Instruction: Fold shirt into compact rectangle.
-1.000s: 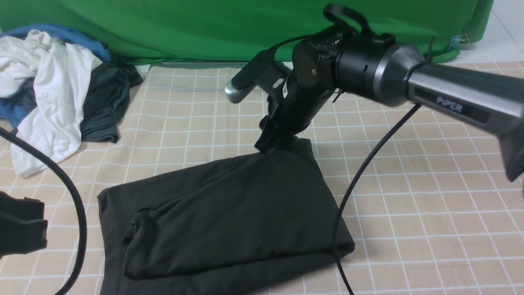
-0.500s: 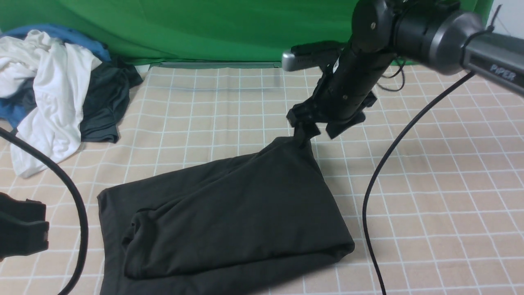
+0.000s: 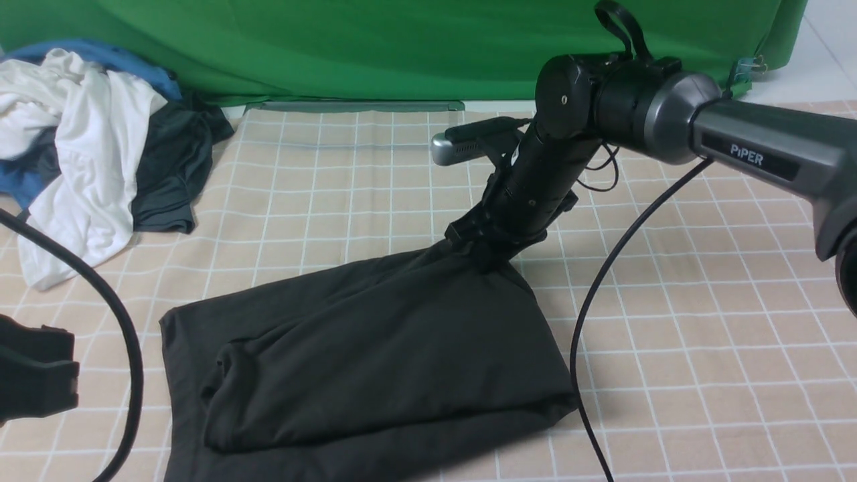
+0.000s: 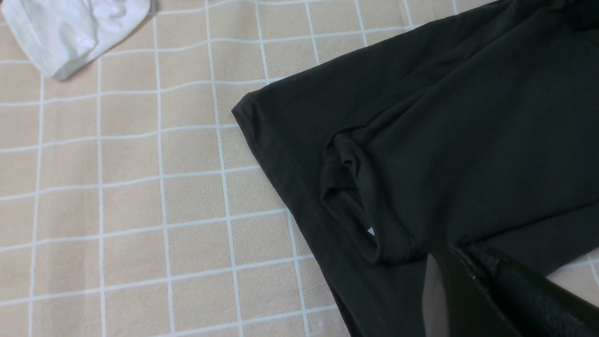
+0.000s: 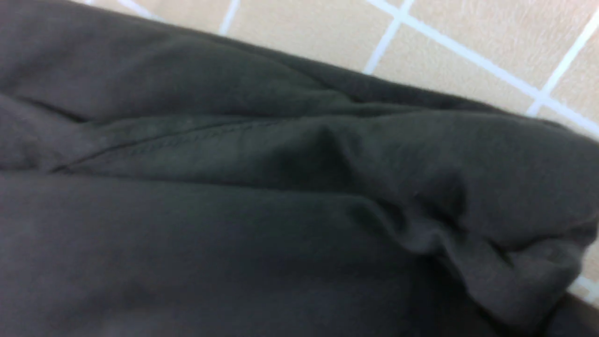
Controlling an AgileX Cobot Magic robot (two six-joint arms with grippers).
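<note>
Shirt: the folded black cotton shirt (image 3: 375, 355) lies on the near middle of the tabletop (image 3: 703, 321), which has a beige checked cloth.
Right gripper: the right gripper (image 3: 487, 258) presses on the far right corner of the shirt; jaws nearly together, pinching the bunched fabric there.
Left gripper: the left gripper (image 4: 472, 281) hangs at the near left edge; jaws closed, holding nothing.
Other clothes: a pile of white, blue and dark grey garments (image 3: 94, 147) at the far left corner.
</note>
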